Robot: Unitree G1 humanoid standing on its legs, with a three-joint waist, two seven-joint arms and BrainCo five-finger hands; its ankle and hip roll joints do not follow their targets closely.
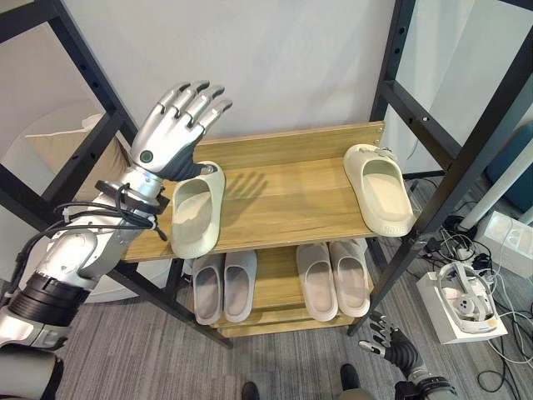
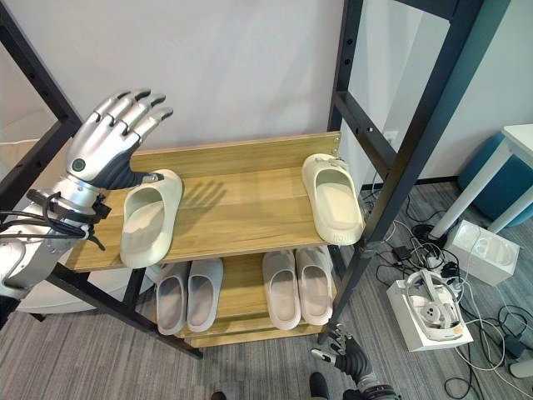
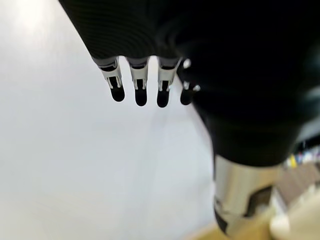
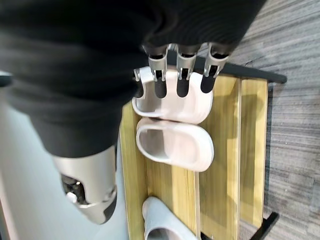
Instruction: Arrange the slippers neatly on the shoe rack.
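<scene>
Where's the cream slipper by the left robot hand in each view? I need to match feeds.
Left eye view: cream slipper on the top shelf's left end, beside the raised left robot hand.
Right eye view: same left end.
Left wrist view: blurred cream edge, probably it.
Right wrist view: aimed at the lower shelf's pale slippers instead.
Shared landmark: the top shelf.

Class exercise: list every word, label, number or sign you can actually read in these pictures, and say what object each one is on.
No text can be read.
Cream slipper at the right end of the top shelf: a faint mark on its side, too small to read.
White box on the floor: no legible print.
Left robot hand and right robot hand: no legible markings.
</scene>
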